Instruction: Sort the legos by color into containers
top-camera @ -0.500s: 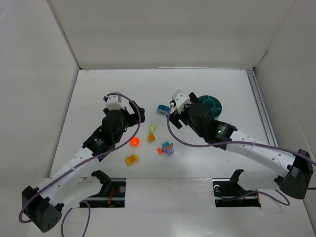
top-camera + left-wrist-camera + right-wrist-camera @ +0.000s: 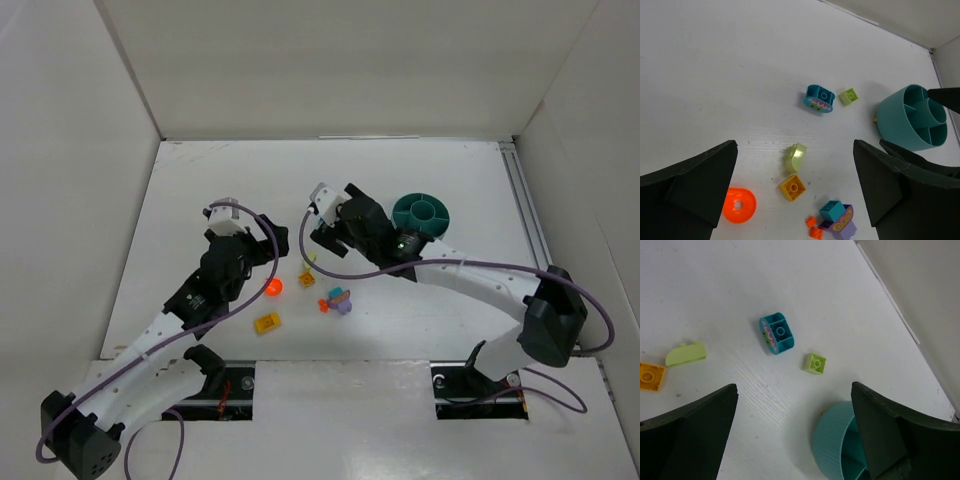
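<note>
Legos (image 2: 818,98) loose at table (image 2: 450,330) centre, off edges — teal bowl (image 2: 900,120) beside; left gripper (image 2: 794,150), right gripper (image 2: 793,387) agape, empty.

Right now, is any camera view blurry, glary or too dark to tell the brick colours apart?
Top view: even soft light, faint shadows, no glare, though the bricks look tiny. Left wrist view: table sharp, orange ring glowing very bright, left fingers dark and soft-edged. Right wrist view: crisp, teal brick clear, right fingers dark too.

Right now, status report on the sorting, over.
Left gripper, right gripper open, empty. Round teal plastic divided bowl looks empty; tiny plastic bricks all outside. Nothing blocking.
</note>
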Robot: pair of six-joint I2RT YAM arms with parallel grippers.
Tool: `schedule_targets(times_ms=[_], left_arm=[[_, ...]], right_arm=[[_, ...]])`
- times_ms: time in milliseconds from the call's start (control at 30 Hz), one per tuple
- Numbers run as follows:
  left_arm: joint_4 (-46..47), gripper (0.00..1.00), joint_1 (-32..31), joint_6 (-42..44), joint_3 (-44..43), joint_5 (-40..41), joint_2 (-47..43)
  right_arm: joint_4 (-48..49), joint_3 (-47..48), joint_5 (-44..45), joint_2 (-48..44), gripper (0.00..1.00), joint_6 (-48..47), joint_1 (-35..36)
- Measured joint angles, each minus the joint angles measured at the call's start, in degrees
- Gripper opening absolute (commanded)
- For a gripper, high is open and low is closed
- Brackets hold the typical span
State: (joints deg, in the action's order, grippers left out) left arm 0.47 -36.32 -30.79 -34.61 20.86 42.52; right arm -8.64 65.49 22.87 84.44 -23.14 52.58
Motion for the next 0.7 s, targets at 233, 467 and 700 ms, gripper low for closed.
schedule_targets(times_ms=[233,467,700], left_arm=[[-0.33,1.00,0.00,-1.29,2.21,-0.07,1.09],[-0.17,1.00,0.00,-1.51,2.25,-0.09,3.28],[0.59,1.00,0.00,-1.46,2.38,-0.07,5.73]], right_arm=[[-4.98,6.56,-14.40,8.37,0.86,0.46,-8.57],[-11.19,12.35,-25.53,17.44,0.86,-0.04,-21.79],[-16.85,22.10,-24.46,24.79,0.82,-0.24,-21.35]])
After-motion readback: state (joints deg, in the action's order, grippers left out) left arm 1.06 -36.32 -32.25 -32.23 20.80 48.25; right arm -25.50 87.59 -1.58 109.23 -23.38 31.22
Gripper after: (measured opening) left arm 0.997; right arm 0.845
